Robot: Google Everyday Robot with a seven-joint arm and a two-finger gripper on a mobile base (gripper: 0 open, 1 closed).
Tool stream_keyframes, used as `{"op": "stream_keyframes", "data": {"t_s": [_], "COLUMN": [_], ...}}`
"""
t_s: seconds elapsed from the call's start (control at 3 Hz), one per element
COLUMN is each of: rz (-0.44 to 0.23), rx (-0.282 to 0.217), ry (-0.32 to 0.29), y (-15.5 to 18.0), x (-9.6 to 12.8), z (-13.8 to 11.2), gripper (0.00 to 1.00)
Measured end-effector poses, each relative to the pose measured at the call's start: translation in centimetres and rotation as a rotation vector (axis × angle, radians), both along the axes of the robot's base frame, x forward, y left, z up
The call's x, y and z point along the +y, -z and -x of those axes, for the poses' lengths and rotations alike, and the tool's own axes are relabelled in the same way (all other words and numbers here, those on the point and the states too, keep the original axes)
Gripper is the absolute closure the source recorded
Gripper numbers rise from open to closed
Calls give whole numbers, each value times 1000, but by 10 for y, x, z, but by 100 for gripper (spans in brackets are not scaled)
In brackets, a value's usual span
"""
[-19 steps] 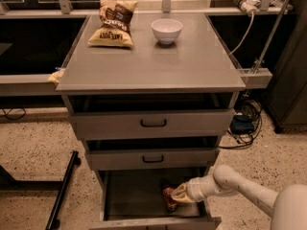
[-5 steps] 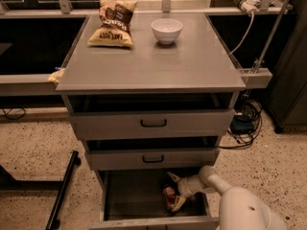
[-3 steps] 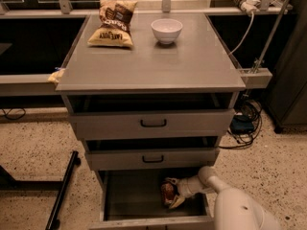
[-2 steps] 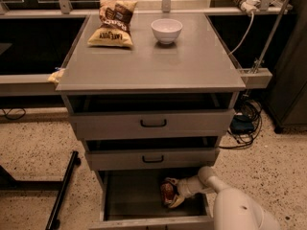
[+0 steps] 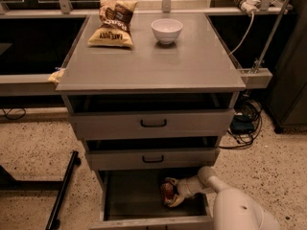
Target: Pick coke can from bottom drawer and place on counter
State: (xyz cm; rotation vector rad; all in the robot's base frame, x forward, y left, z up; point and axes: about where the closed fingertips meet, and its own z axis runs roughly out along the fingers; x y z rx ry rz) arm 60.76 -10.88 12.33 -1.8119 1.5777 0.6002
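Note:
The bottom drawer (image 5: 129,195) is pulled open, showing its wide grey floor. The coke can (image 5: 167,190), small and red, is inside it toward the right. My gripper (image 5: 169,192) reaches into the drawer from the right on a white arm, and its fingers sit on either side of the can, shut on it. The can seems to be at or just above the drawer floor. The counter (image 5: 153,56) is the flat grey top of the cabinet, above the two shallower drawers.
A chip bag (image 5: 113,23) and a white bowl (image 5: 166,30) stand at the back of the counter. The two upper drawers (image 5: 153,123) overhang the bottom drawer. A black stand leg (image 5: 62,190) lies on the floor at left. Cables (image 5: 244,123) hang at right.
The gripper has settled around the can and moved lower in the drawer. Over the last second it has barely moved.

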Motion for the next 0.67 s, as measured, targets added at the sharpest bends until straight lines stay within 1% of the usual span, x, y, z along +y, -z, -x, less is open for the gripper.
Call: {"op": "stream_keyframes", "data": {"t_s": [0.33,0.67], "rz": [7,47], "rx": [-4,-30], "ry": [5,44], "y": [-8,-35], "x": [-3,-20], "z": [5,10], "gripper": [100,100]}}
